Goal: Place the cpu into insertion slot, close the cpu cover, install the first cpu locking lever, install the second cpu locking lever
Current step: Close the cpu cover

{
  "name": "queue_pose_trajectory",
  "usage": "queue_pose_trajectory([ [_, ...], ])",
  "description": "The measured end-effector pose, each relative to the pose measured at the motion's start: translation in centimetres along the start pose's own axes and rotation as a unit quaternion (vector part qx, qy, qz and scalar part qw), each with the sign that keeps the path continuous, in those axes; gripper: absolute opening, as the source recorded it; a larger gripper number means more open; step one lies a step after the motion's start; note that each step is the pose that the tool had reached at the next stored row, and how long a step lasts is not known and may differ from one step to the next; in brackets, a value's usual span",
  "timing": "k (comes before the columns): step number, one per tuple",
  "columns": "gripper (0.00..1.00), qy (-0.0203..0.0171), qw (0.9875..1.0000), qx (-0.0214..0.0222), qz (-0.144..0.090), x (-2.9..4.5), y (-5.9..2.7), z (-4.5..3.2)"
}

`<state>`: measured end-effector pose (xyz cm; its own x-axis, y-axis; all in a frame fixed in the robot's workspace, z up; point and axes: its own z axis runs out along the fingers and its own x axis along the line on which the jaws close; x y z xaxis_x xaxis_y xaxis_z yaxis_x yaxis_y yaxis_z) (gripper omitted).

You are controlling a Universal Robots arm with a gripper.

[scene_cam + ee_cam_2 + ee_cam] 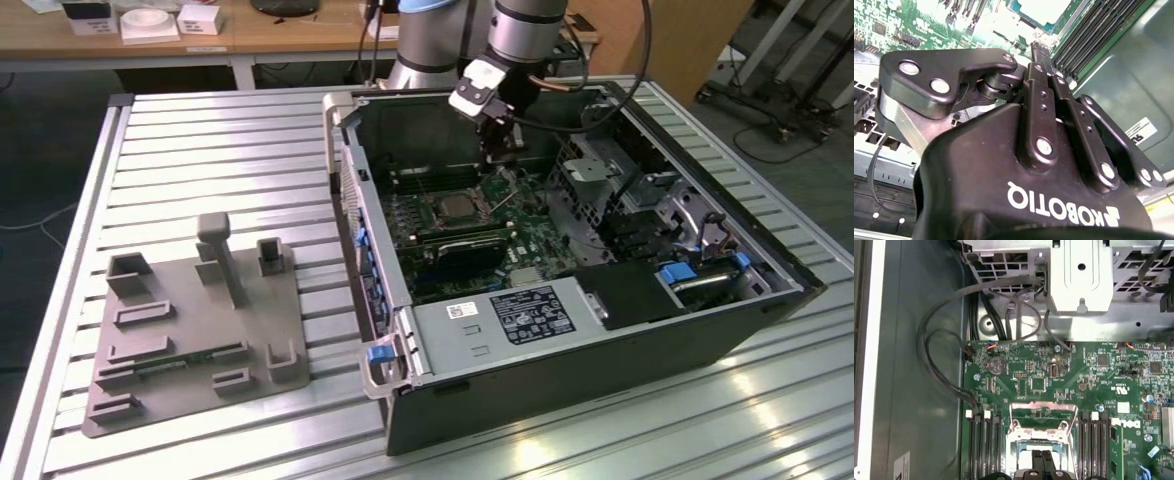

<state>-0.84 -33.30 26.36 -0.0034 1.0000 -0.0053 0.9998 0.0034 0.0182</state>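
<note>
While the cpu (462,207) lies flat in the insertion slot (1041,436), finds the gripper (499,160) clenched, nothing visible between its fingers (1037,462), poised just above the slot's edge on the exterior view's right.

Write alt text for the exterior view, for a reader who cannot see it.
A black robot gripper reaches into an open black computer case on a slatted metal table, near the square silver-rimmed insertion slot on the green motherboard. A grey moulded fixture plate lies at the exterior view's left.
</note>
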Motion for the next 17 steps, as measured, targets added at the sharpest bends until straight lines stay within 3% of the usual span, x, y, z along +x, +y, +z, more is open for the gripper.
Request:
queue_pose_trajectory([
  [17, 0.10, 0.0000, 1.0000, 0.0000, 0.000, 0.15, 1.75, 0.25],
])
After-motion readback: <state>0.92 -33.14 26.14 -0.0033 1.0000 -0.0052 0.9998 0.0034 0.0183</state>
